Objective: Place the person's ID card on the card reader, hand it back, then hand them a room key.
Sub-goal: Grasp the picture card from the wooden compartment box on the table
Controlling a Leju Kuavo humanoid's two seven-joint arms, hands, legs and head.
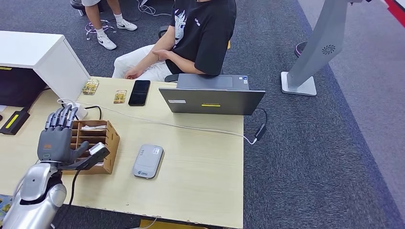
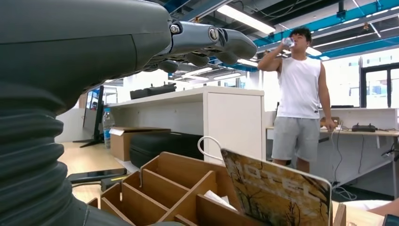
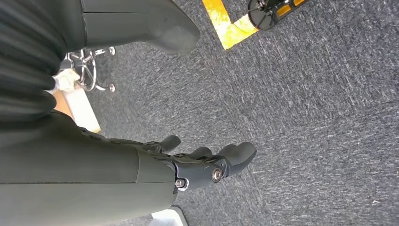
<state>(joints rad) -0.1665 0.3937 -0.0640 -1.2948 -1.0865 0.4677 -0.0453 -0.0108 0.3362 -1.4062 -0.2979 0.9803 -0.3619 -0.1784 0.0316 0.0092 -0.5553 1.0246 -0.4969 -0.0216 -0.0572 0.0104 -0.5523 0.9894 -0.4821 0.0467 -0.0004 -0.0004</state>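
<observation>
My left hand (image 1: pixel 57 138) is raised beside a wooden card box (image 1: pixel 111 138), fingers (image 2: pixel 207 40) spread and pointing up, nothing in them. A gold hotel-print key card (image 2: pixel 277 193) stands tilted in a compartment of the wooden box (image 2: pixel 160 186). The grey card reader (image 1: pixel 148 161) lies on the table (image 1: pixel 200 162) to the right of the box. Two gold cards (image 1: pixel 90 86) (image 1: pixel 120 97) lie at the far edge beside a black phone (image 1: pixel 139 92). A seated person (image 1: pixel 203 33) in a black shirt faces the table. My right hand (image 3: pixel 207 165) hangs over grey carpet, holding nothing.
An open laptop (image 1: pixel 210 98) stands at the far right of the table, its cable (image 1: pixel 191 128) running across the top. A white cabinet (image 1: pixel 43 59) rises at the far left. A grey stand base (image 1: pixel 298 83) is on the carpet. Another person (image 2: pixel 299 94) stands drinking behind the cabinet.
</observation>
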